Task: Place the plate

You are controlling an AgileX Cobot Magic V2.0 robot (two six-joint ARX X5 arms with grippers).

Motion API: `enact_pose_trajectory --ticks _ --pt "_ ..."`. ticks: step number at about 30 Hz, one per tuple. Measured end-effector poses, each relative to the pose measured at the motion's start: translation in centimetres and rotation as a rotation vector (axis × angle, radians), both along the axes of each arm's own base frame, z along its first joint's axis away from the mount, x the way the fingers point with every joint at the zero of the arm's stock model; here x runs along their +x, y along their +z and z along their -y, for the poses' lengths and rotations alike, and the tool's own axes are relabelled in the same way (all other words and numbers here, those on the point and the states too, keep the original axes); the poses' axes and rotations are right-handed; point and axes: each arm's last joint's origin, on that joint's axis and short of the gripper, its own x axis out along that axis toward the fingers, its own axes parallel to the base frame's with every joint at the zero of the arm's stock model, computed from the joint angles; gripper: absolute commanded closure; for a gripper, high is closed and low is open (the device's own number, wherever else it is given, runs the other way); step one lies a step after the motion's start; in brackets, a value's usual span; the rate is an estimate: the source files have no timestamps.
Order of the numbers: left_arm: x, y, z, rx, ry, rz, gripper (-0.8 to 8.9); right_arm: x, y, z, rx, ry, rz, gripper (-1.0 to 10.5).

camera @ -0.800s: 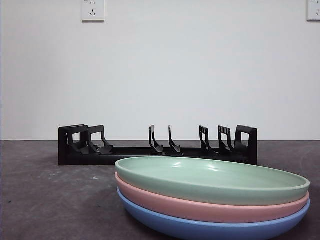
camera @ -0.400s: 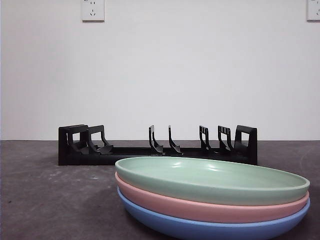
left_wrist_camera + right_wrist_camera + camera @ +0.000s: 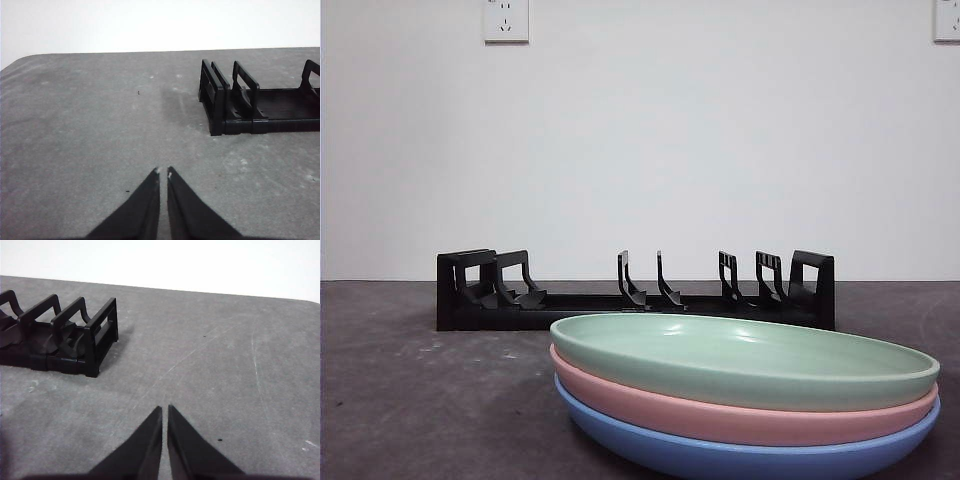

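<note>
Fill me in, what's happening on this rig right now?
Nothing is being handled yet. A stack of three shallow plates sits near the front camera: a pale green plate on a pink plate on a blue plate. Behind them the black slotted dish rack stands with no plate in it. The left pincer and right pincer are both shut, holding nothing, each over bare grey table off one end of the rack.

A dark grey table [image 3: 410, 400] with a scuffed, speckled top carried four things — a long black plate rack [image 3: 635, 295] toward the back, and nearer, a blue plate [image 3: 750, 458] resting directly on the surface, well apart from the rack, with a pink plate and a green plate stacked on it.
</note>
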Motion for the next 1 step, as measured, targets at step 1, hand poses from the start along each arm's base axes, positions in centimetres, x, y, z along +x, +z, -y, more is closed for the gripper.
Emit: enact_pose_trajectory --ticks 1 --pt "0.00 0.00 0.00 0.000 0.000 0.000 7.90 0.00 0.00 0.00 0.000 0.000 0.000 9.3"
